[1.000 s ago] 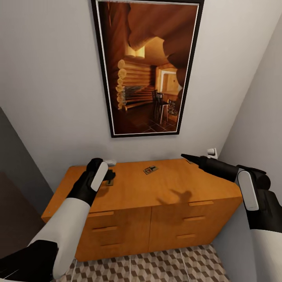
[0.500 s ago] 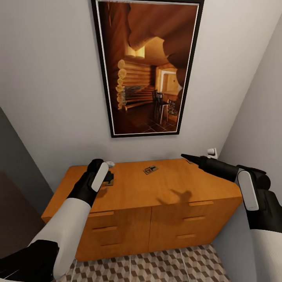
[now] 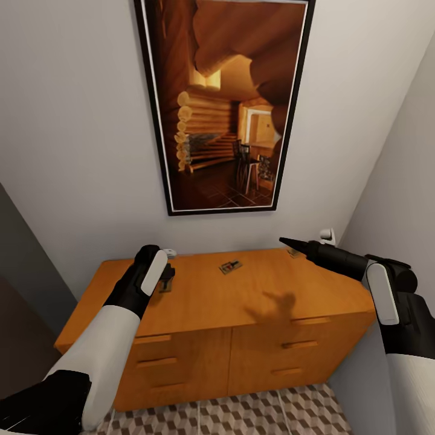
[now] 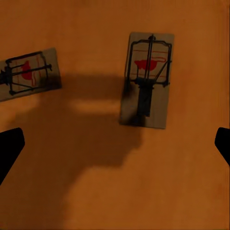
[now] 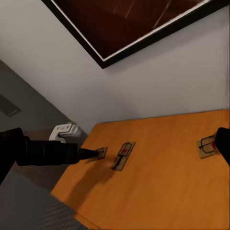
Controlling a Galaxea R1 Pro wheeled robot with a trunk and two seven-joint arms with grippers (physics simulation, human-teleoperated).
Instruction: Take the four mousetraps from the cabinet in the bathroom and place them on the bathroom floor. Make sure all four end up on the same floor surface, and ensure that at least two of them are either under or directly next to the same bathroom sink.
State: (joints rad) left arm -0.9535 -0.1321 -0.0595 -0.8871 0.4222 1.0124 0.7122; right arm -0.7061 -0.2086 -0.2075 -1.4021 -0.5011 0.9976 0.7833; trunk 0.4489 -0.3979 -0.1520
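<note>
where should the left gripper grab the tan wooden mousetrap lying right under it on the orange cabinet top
Across the long edges of the flat tan wooden mousetrap, coming straight down from above. It lies flat on the orange-brown wooden cabinet top, so only the thin board edges offer a grip. The left gripper, jaws open wide, hovers just off it and would likely need centring first.

No readable text, label or number shows on anything

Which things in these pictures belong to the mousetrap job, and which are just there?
Belong to the job:
- mousetraps, lying on the cabinet top
- cabinet
- bathroom floor, where the traps must go

Just there:
- framed picture on the wall
- small white fitting on the wall by the cabinet's right end
- small white object at the cabinet's back edge
</note>
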